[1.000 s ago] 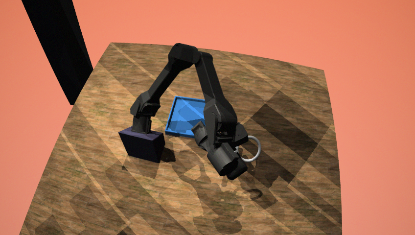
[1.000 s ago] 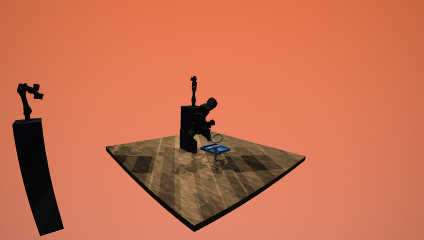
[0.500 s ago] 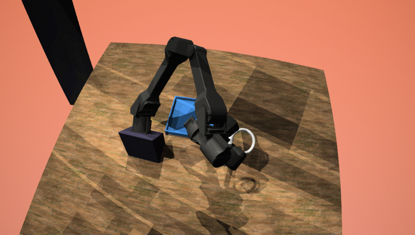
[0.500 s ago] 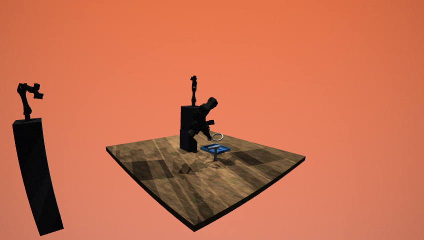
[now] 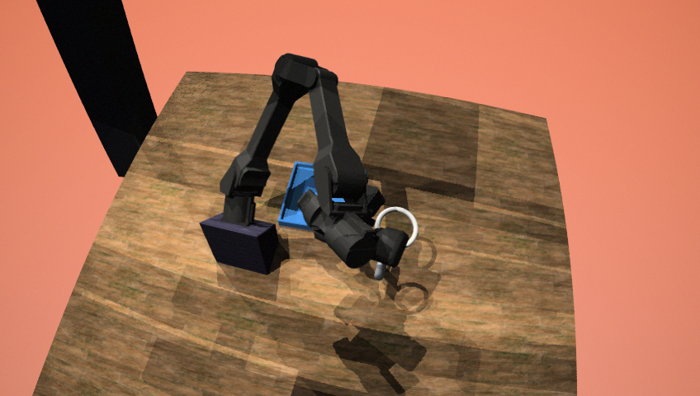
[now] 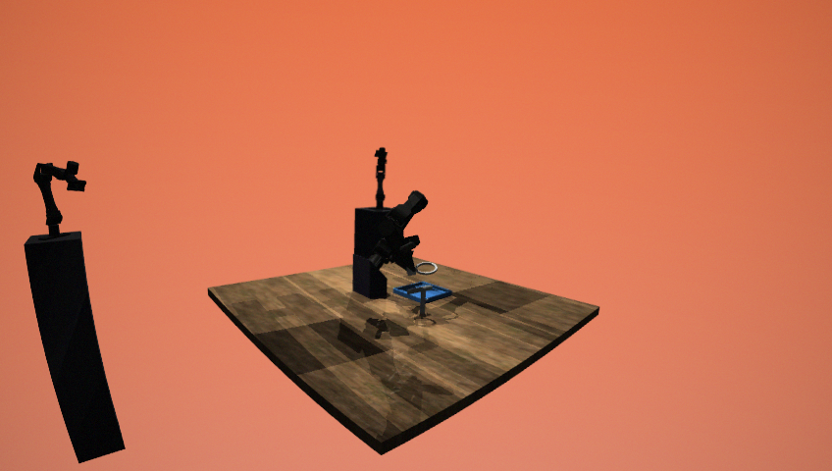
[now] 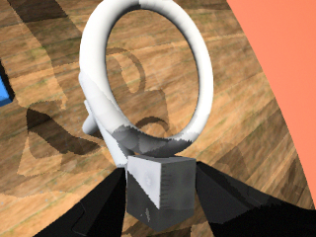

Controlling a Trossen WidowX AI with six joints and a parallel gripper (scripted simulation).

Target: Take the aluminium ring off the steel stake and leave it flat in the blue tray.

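The pale aluminium ring [image 5: 396, 209] [image 6: 436, 268] [image 7: 93, 54] hangs in the air, above the stake's cross-bar and off the stake, close to level in the exterior view. My gripper [image 6: 412, 270] [image 7: 160, 172] is shut on its block-like tab [image 7: 178, 175]; in the top view the arm hides the fingertips. The steel stake [image 6: 423, 308] stands upright in front of the tray in the exterior view; one end of its cross-bar [image 5: 379, 271] shows past the hand. In the wrist view the bar [image 7: 90, 125] lies behind and left of the ring. The blue tray [image 5: 295, 225] [image 6: 439, 296] [image 7: 4, 94] is partly hidden by the arm.
The arm's dark base block [image 5: 238, 247] [image 6: 369, 280] stands on the wooden table [image 5: 510, 162] [image 6: 513, 349], left of the tray. A tall black pillar [image 5: 98, 73] stands past the table's far left edge. Another pillar [image 6: 67, 327] with an arm stands off the table. Shadows cross the table.
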